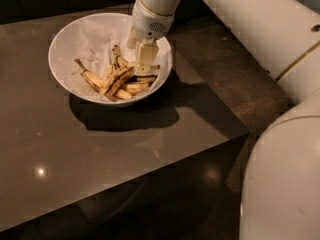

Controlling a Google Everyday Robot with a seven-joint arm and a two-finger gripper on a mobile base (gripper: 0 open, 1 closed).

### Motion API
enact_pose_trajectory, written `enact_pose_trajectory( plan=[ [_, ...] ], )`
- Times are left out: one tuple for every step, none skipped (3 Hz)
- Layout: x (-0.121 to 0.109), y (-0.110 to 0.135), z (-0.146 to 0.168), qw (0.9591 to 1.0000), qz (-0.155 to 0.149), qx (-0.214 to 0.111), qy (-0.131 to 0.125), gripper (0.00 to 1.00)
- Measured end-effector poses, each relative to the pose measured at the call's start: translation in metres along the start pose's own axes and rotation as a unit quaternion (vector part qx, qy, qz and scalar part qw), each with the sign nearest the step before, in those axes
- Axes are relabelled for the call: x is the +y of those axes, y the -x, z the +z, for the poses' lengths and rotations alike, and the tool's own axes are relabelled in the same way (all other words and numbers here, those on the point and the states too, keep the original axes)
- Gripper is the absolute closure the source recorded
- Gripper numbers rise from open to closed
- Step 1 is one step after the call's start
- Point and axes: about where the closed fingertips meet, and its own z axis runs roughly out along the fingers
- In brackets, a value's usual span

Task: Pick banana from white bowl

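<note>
The white bowl (65, 39) stands at the back of the dark table, lined with crumpled white paper. A pile of spotted bananas lies in its right half. The long brown-streaked banana (118, 79) lies diagonally in the middle of the pile. My gripper (143, 69) reaches down into the bowl from the upper right. Its tip is at the right edge of the pile, just above the banana's upper end. The bananas under it are partly hidden.
A separate banana (87, 75) lies at the left of the pile. The dark glossy table (100, 149) ends in an edge at the front and a corner at the right (245, 131). The robot's white arm and body (280, 134) fill the right side.
</note>
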Motion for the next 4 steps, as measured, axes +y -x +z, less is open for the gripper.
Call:
enact_pose_trajectory(
  plan=[
    [-0.003, 0.002, 0.012, 0.9998, -0.011, 0.002, 0.015, 0.41],
    [-0.005, 0.004, 0.02, 0.9995, -0.018, 0.003, 0.024, 0.41],
    [-0.004, 0.003, 0.03, 0.9991, -0.024, 0.009, 0.033, 0.6],
    [-0.002, -0.004, 0.032, 0.9992, -0.007, 0.016, 0.035, 0.83]
  ],
)
